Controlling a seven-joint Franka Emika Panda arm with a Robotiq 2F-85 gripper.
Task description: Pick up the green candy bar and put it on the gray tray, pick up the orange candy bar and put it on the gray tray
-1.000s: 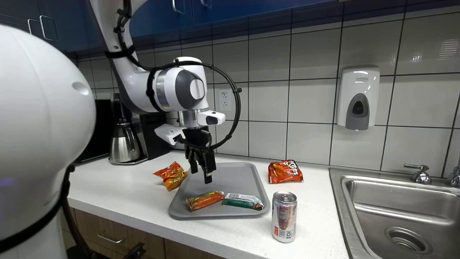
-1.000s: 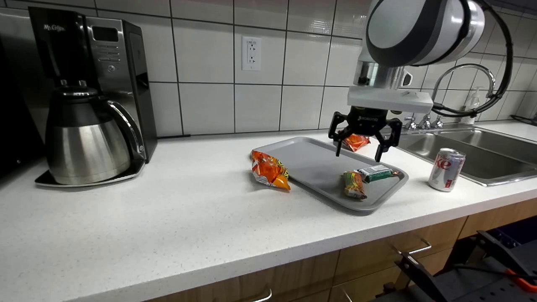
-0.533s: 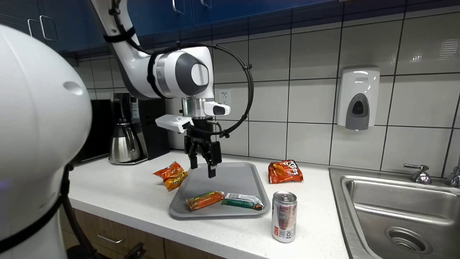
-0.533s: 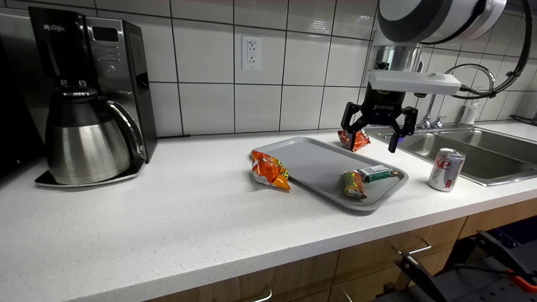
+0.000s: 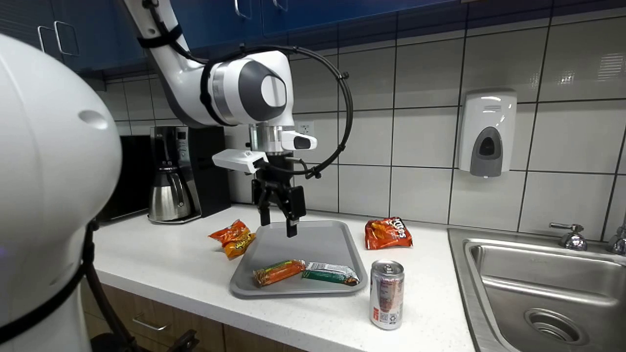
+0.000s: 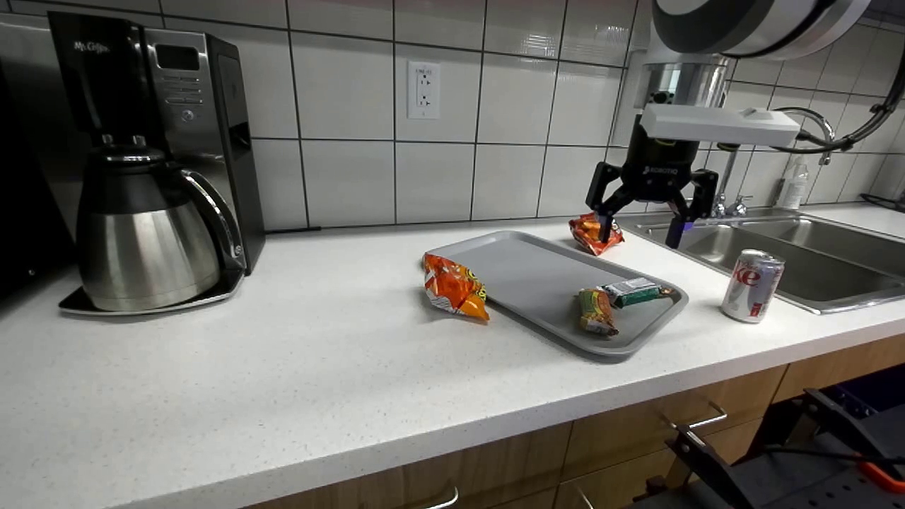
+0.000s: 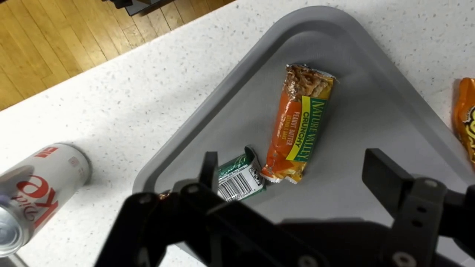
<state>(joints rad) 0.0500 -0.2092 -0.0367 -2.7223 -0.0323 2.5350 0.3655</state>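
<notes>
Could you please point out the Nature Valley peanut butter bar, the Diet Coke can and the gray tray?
Nature Valley peanut butter bar (image 7: 299, 124): wrist view, printed wrapper.
Diet Coke can (image 7: 43, 193): wrist view, printed side.
Gray tray (image 5: 320, 247): in an exterior view, bare floor.

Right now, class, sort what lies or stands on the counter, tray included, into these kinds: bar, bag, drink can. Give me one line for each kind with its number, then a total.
Orange bar and green bar: 2
One bag and another bag: 2
Can: 1
Total: 5
</notes>
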